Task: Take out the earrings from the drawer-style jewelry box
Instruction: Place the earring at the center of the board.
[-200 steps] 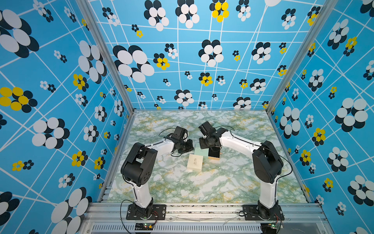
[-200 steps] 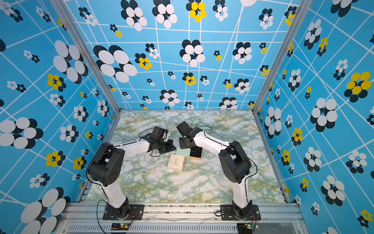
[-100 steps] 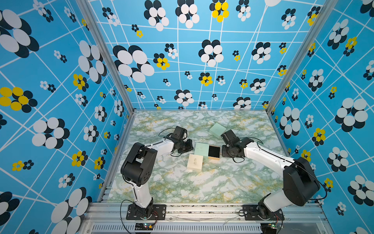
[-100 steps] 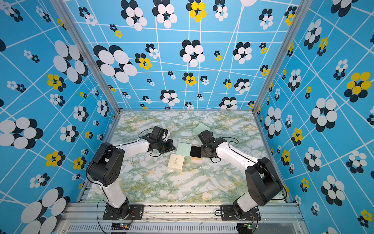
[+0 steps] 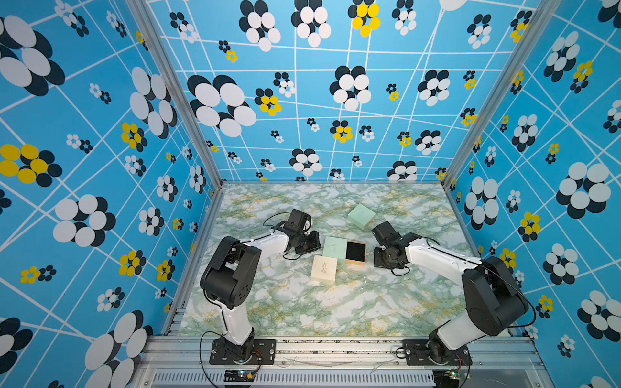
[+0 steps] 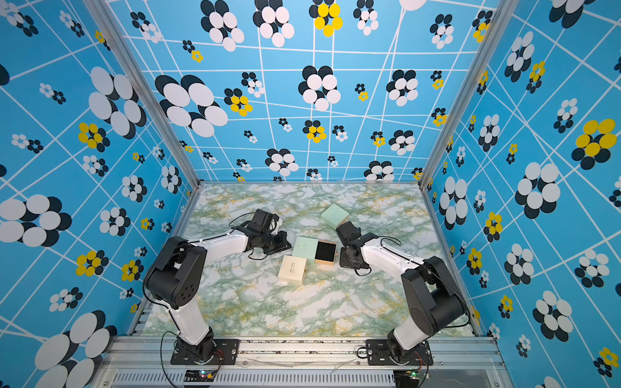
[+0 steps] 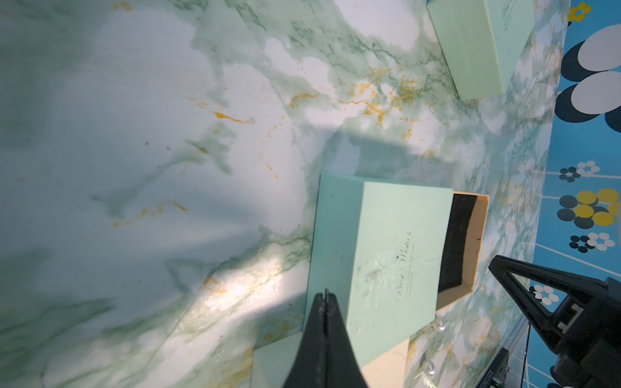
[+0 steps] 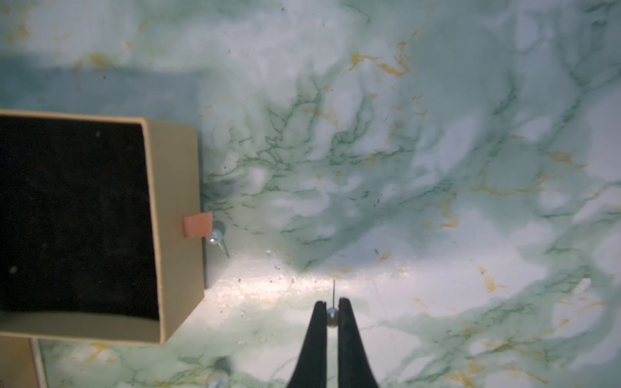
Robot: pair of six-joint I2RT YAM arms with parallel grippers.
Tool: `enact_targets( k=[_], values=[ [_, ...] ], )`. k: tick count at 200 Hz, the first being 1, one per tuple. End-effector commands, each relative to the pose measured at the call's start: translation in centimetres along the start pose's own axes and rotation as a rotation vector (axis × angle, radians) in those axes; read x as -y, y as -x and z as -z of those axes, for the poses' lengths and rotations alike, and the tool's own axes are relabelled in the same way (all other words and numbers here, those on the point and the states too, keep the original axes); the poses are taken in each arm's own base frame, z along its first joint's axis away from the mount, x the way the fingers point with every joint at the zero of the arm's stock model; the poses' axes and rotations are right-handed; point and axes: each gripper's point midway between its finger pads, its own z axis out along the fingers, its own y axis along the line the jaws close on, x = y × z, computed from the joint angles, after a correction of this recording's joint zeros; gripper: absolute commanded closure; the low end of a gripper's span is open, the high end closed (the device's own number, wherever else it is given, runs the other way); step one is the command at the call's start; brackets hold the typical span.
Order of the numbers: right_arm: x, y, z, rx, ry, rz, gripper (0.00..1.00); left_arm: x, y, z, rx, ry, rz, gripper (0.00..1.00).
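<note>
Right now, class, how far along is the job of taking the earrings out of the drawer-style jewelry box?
Done: the tan cardboard drawer with black lining is slid out of its mint-green sleeve, and two loose pearl studs lie on the marble-patterned table near it. In hand: the right gripper pinches a third pearl stud. Left: set it down; the lining looks bare, so little else remains.

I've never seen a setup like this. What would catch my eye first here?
The bright blue flowered walls around a green marbled table. At its middle lies a mint jewelry box with its black-lined drawer slid out. In the right wrist view, the right gripper pinches a tiny pearl earring.
</note>
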Motion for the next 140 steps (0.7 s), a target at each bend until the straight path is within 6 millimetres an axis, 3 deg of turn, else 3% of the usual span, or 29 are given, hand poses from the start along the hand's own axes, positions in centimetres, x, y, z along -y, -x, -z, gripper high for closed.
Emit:
enact_targets(
  k=[1, 36, 140],
  values=[
    [-0.26, -0.03, -0.37, -0.008, 0.01, -0.004, 1.0, -0.13, -0.33, 0.31, -0.013, 0.007, 0.014, 1.0],
    [-0.23, 0.0, -0.4, -0.009, 0.006, -0.006, 1.0, -0.07, -0.26, 0.24, -0.016, 0.005, 0.014, 1.0],
    [-0.15, 0.23, -0.08, -0.005, 0.0, -0.013, 0.81, 0.06, -0.27, 0.27, -0.016, 0.003, 0.009, 1.0]
  ],
)
